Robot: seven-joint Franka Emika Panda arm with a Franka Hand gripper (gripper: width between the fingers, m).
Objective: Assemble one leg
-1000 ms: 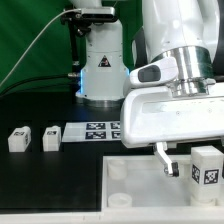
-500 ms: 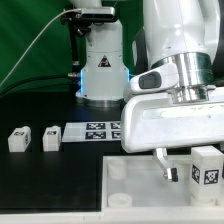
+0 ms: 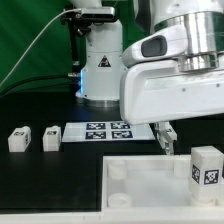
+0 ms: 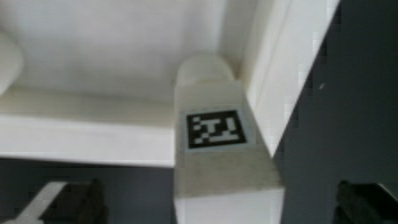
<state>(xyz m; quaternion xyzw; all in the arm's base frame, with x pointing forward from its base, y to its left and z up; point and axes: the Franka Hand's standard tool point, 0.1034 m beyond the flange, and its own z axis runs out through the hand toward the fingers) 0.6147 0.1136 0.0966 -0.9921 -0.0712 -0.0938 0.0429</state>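
Observation:
A white leg (image 3: 207,166) with a square marker tag stands upright at the right end of the large white tray-like piece (image 3: 150,195) in the exterior view. My gripper (image 3: 183,140) hangs open just above and to the left of it; one dark finger (image 3: 165,136) shows, the other is hidden. In the wrist view the same leg (image 4: 217,130) lies between my open gripper (image 4: 217,205) with a gap to each finger, and the tray's wall (image 4: 71,100) is behind it. Two more legs (image 3: 17,139) (image 3: 50,137) lie on the black table at the exterior view's left.
The marker board (image 3: 105,130) lies flat on the table behind the tray. The robot's white base (image 3: 103,65) stands at the back in front of a green curtain. Round sockets (image 3: 118,171) show at the tray's left corners.
My gripper has risen from beside the leg on the tray to above it. The leg has stayed standing in place; the other legs have not moved.

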